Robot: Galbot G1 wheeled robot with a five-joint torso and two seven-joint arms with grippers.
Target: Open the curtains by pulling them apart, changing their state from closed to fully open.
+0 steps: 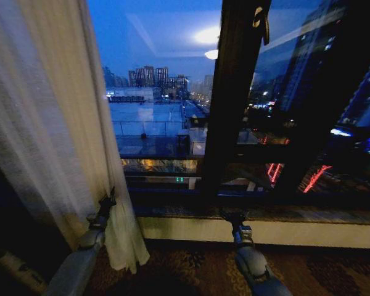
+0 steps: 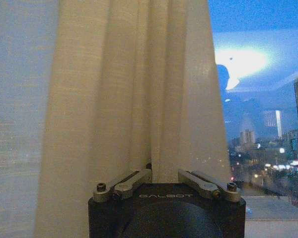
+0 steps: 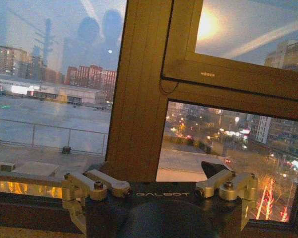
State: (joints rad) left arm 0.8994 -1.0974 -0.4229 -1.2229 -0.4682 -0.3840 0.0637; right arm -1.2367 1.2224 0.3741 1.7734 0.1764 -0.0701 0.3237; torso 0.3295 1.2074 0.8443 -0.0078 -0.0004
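- The sheer white curtain (image 1: 46,123) hung at the left side of the window, gathered into many vertical pleats, and its hem reached down close to the patterned carpet (image 1: 191,265).
- The left gripper (image 1: 106,202) was raised at the inner edge of this curtain, low on the panel, with the arm coming up from the lower left.
- In the left wrist view the curtain (image 2: 134,89) stood directly in front of the gripper, and a bunch of folds ran down between its linkages; the fingertips themselves were clenched on the fabric.
- The right gripper (image 1: 232,216) was held in front of the window sill (image 1: 308,214), below the dark window frame (image 1: 231,92), well apart from the curtain.
- In the right wrist view the fingers (image 3: 213,168) of the right gripper were spread wide, released, with nothing between them, and the window frame (image 3: 139,99) was just ahead.
- Through the glass a night city with lit buildings was visible.
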